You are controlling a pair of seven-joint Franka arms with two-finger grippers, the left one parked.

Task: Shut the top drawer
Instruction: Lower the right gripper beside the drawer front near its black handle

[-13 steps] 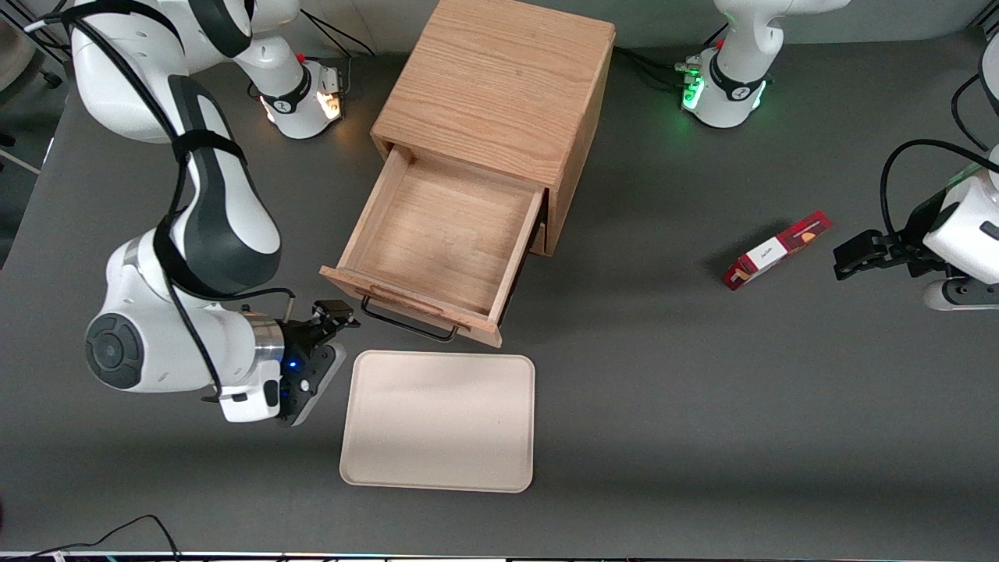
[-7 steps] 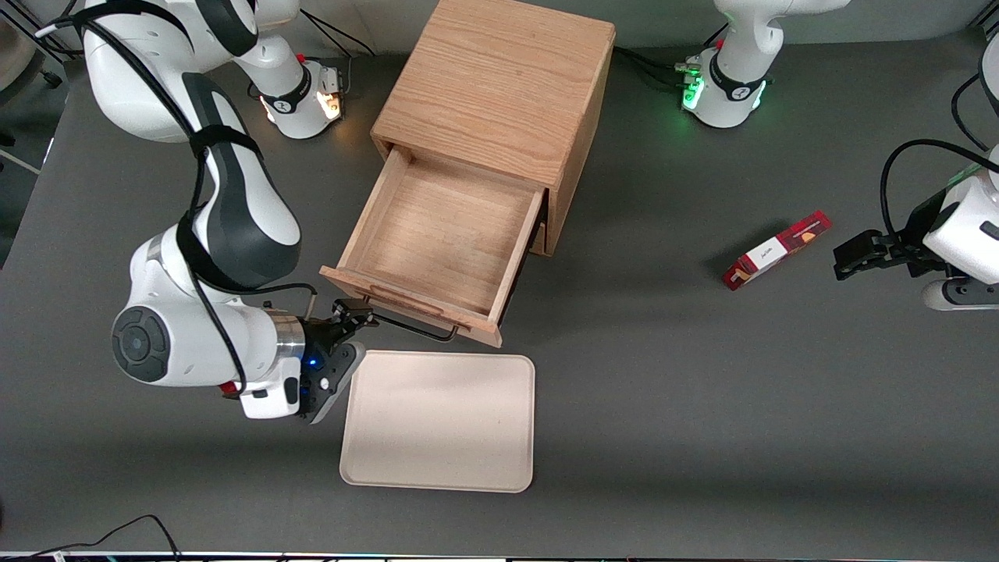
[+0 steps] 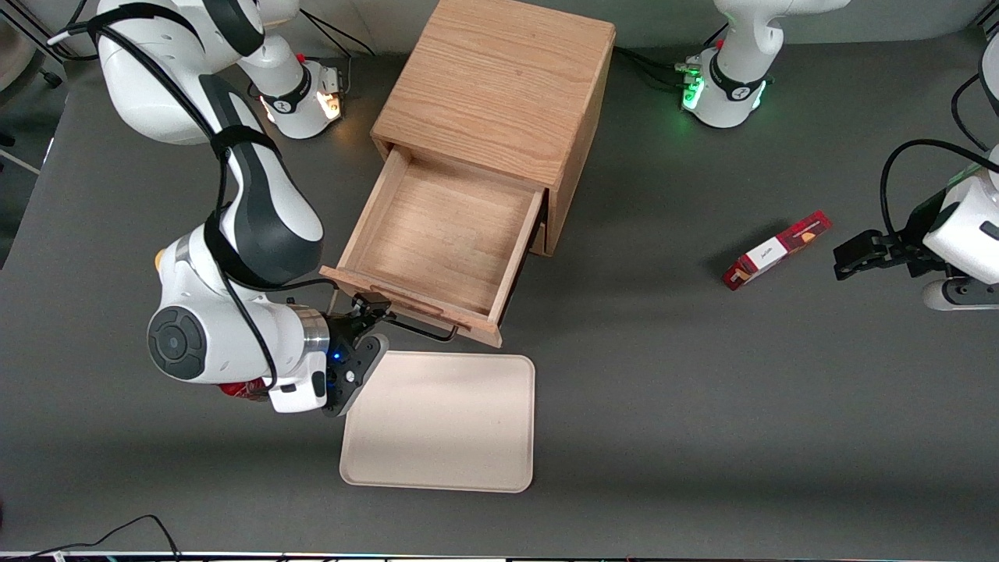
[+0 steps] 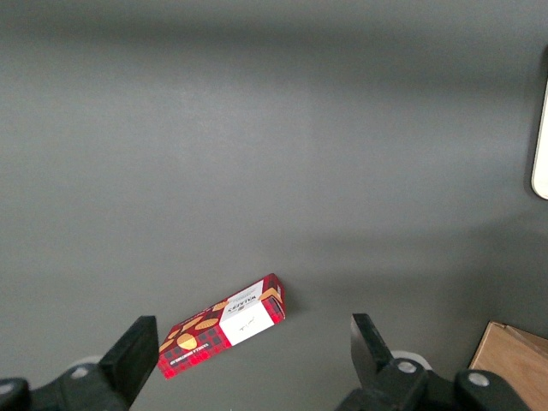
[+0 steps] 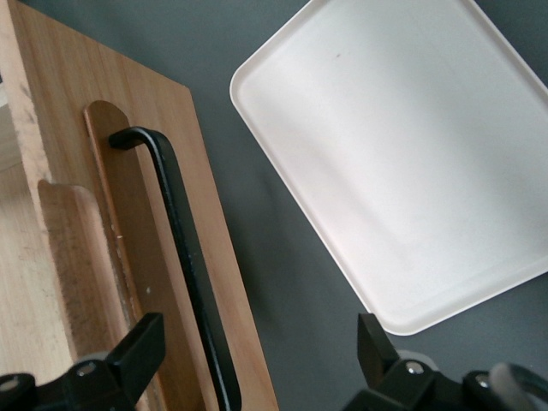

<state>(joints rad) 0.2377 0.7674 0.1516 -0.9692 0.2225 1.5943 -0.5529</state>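
On the dark grey table [image 3: 687,406] the biggest thing is the wooden cabinet [image 3: 499,86], upper centre of the front frame. Its top drawer [image 3: 437,234] is pulled well out toward the camera, its shallow box bare inside, and the black wire handle [image 3: 417,328] runs along its front panel.

Just in front of the drawer, lower centre of the frame, lies a cream tray [image 3: 445,421], flat on the table and close to the drawer front without touching it.

The working arm reaches in from the left of the front frame, and its gripper [image 3: 373,312] sits right at the handle's end nearest that arm, above the tray's corner. In the right wrist view the two fingers [image 5: 137,355] are spread wide, one over the drawer front beside the handle bar [image 5: 184,257] and the other out over the table next to the tray [image 5: 402,154]; nothing is pinched between them.

A small red tartan box [image 3: 776,250] lies on its side toward the parked arm's end of the table, well apart from the cabinet. In the left wrist view the box [image 4: 224,325] shows a white label panel; the print on it is too small to make out with certainty.
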